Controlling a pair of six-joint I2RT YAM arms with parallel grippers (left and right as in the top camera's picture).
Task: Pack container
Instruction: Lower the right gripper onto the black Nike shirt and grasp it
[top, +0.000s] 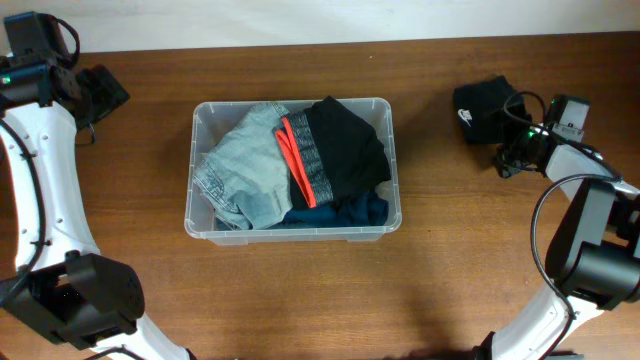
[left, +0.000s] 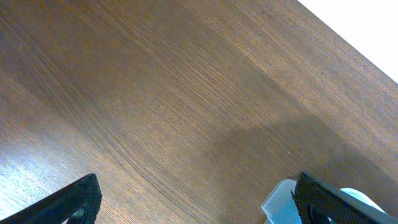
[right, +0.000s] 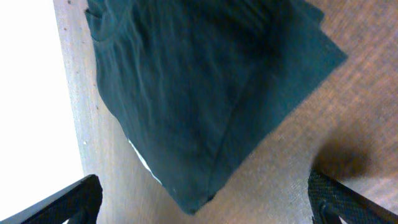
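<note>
A: Where's the container (top: 391, 150)?

B: On the table (top: 450, 290), a little left of centre, between the two arms. Its mouth faces up. In the overhead view its long axis runs left to right, with the long sides parallel to the table's far edge.

A: What's in it?

B: Pale jeans (top: 240, 165) fill the left half. Black cloth (top: 350, 150) lies on the right, and an orange stripe (top: 292, 150) beside a grey band runs along its left edge, against the jeans. Teal cloth (top: 340, 213) shows under it at the near wall. The base is covered, so I cannot tell what lies beneath.

A: Left claw?

B: The left claw (left: 196, 202) is spread wide over bare wood toward the far left, apart from the container, with nothing between its fingers. In its wrist view only the fingertips (left: 74, 202) show, cut by the lower edge. A pale bit (left: 280, 202) sits beside the other tip, too cropped to name.

A: And the right?

B: The right claw (right: 205, 202) is also spread and pinches nothing. A dark garment (right: 205, 93) lies just ahead of it on the wood, near the far right and well apart from the container. Overhead it is a black bundle with a small white mark. The wrist view cuts off its top. I cannot make out whether the tips touch the cloth.
</note>
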